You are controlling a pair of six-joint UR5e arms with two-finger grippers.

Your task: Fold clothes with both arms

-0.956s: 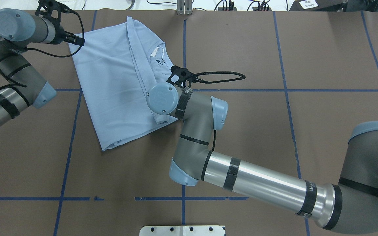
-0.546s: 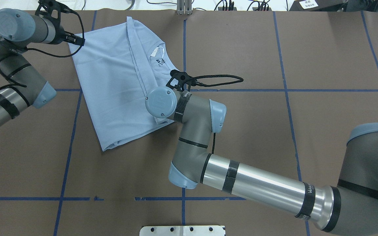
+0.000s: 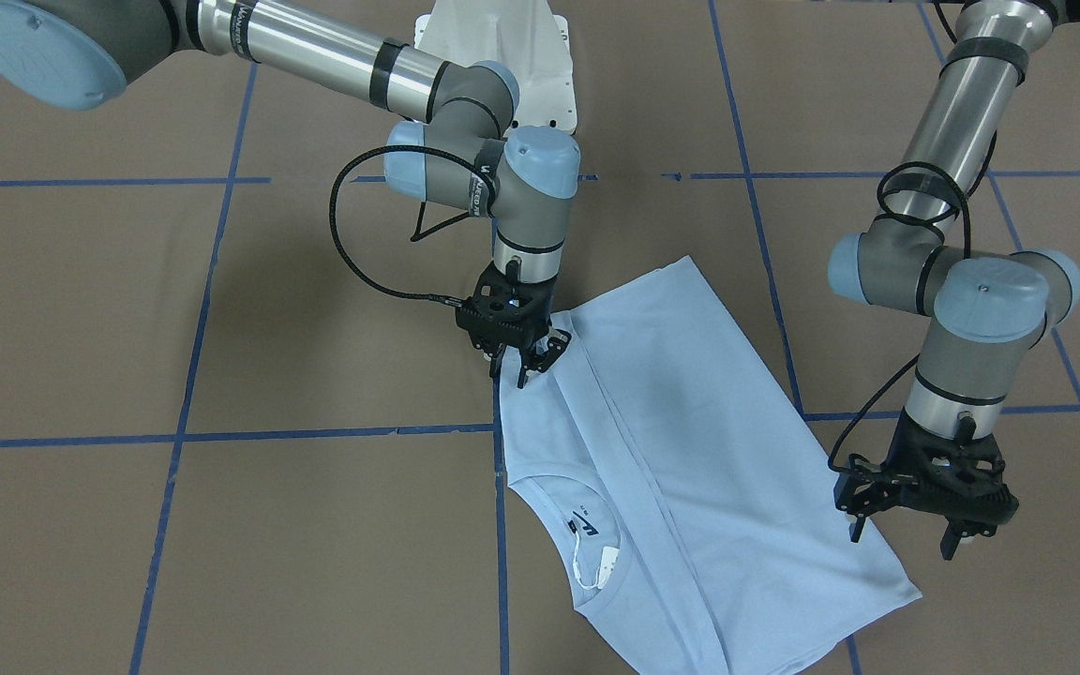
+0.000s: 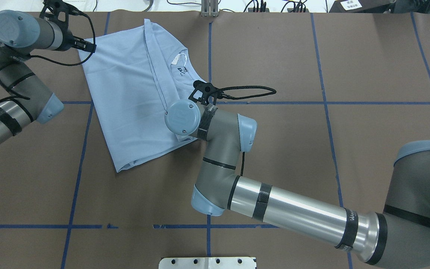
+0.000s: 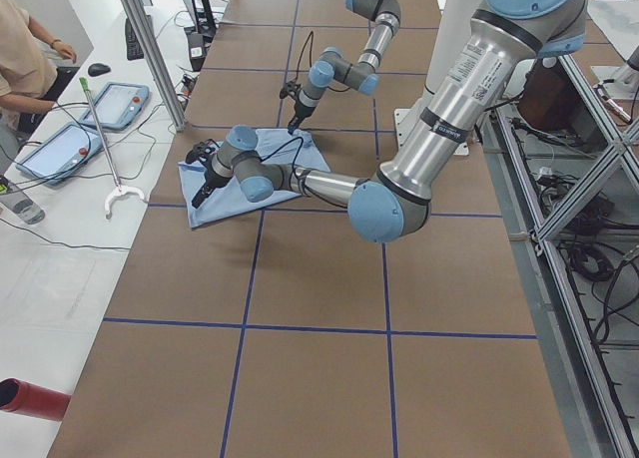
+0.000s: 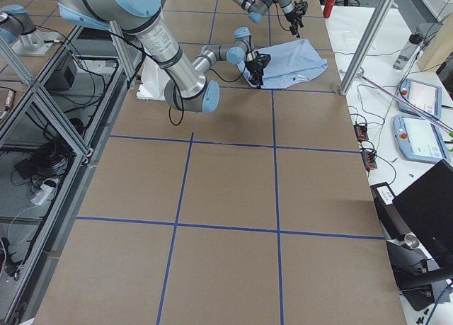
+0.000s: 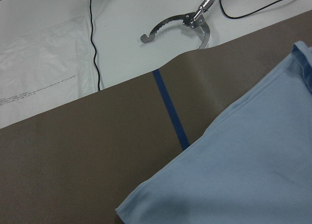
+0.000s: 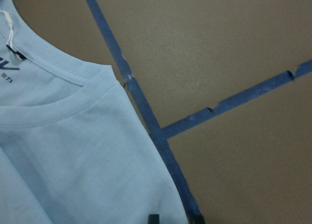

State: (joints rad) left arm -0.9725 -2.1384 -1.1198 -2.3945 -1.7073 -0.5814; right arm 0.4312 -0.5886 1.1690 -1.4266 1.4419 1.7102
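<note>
The light blue T-shirt [image 3: 690, 450] lies flat on the brown table, folded lengthwise, with its collar, dark print [image 3: 587, 527] and white neck tag [image 3: 601, 567] facing up. My right gripper [image 3: 523, 366] points down at the shirt's long edge below the collar. It is open, and its fingertips [image 8: 153, 219] straddle that edge of the T-shirt [image 8: 73, 151]. My left gripper [image 3: 906, 539] hangs wide open above the shirt's far left corner with nothing in it. In the overhead view both grippers show beyond their wrists, on either side of the T-shirt [image 4: 133, 97].
Blue tape lines [image 4: 209, 102] grid the brown table cover. The white pedestal base [image 3: 502, 56] stands at the robot's side. Beyond the far edge, a white bench carries a metal grabber tool [image 7: 180, 29], cables, tablets [image 5: 60, 129] and a seated person [image 5: 25, 49].
My right wrist has shifted slightly toward the robot and left along the shirt's edge. The left arm and the shirt have not moved.
</note>
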